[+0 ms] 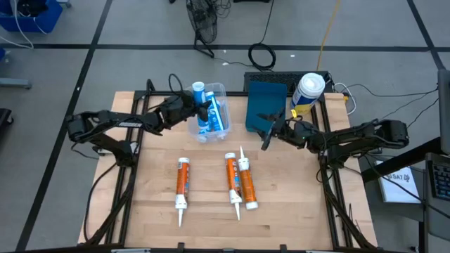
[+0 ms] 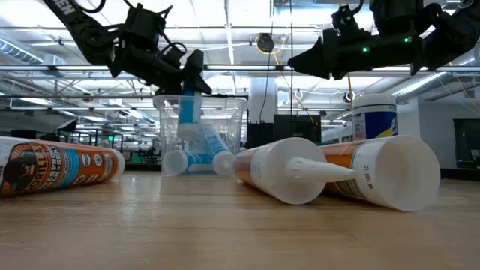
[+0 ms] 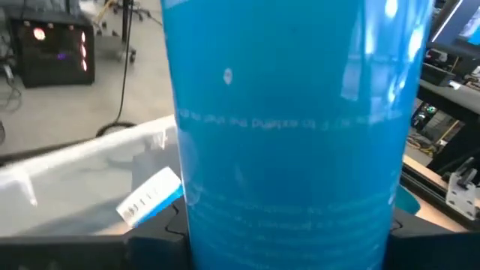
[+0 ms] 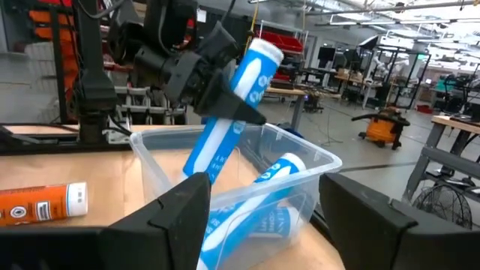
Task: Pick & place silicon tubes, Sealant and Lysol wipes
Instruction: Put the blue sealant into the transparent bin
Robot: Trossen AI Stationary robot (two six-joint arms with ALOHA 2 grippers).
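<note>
My left gripper point(image 1: 204, 109) is over the clear plastic bin point(image 1: 223, 90) at the table's far middle, shut on a blue tube point(image 4: 226, 120) that slants down into the bin. More blue tubes point(image 4: 262, 196) lie in the bin. My right gripper point(image 1: 268, 135) hangs open and empty, right of the bin and in front of a dark blue box point(image 1: 267, 98). The Lysol wipes canister point(image 1: 308, 91) stands upright at the far right. Three orange-and-white tubes point(image 1: 183, 184) point(image 1: 231, 177) point(image 1: 246, 183) lie flat on the table's near half. My left gripper pinches the blue tube about its middle point(image 4: 222, 129) between its two fingers point(image 3: 150, 244), one on each side. The fingers come roughly level from the table's left and lie across the tube. The tube is tilted, white-capped end point(image 4: 264, 52) up, lower end inside the bin.
Cables and a black device lie on the floor behind the table. Bare wood lies between the bin and the orange tubes and along the table's near edge point(image 1: 232, 235). The table frame's black rails run along both sides.
</note>
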